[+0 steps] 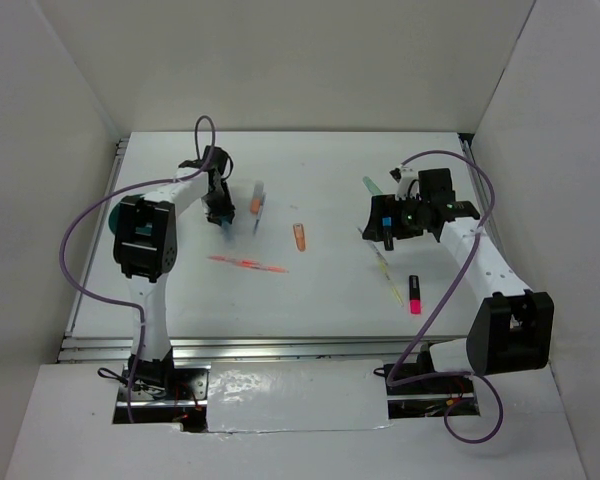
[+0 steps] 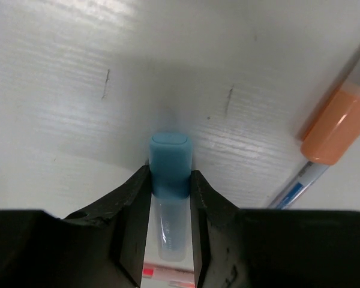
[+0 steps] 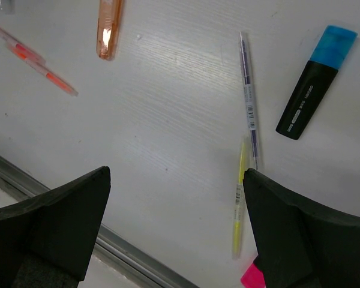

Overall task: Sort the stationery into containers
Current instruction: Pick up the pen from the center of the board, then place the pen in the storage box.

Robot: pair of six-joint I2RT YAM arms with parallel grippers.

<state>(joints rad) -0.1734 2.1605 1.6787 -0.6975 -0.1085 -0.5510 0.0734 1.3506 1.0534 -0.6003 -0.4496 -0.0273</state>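
Left arm reaching toward left of table. Left gripper closed on blue-capped pen. Teal tub peeking out behind left arm. Orange-capped pen lying just beside gripper. Orange marker lying mid-table, pink pens lying nearer. Right gripper hovering above yellow pen. Pink highlighter lying near it.

Teal tub: only a sliver shows past left arm. Blue-capped pen: barrel ends just short of bottom edge. Pink highlighter: corner only, bottom edge.

Left claw pinched nearly closed, right claw spread wide.
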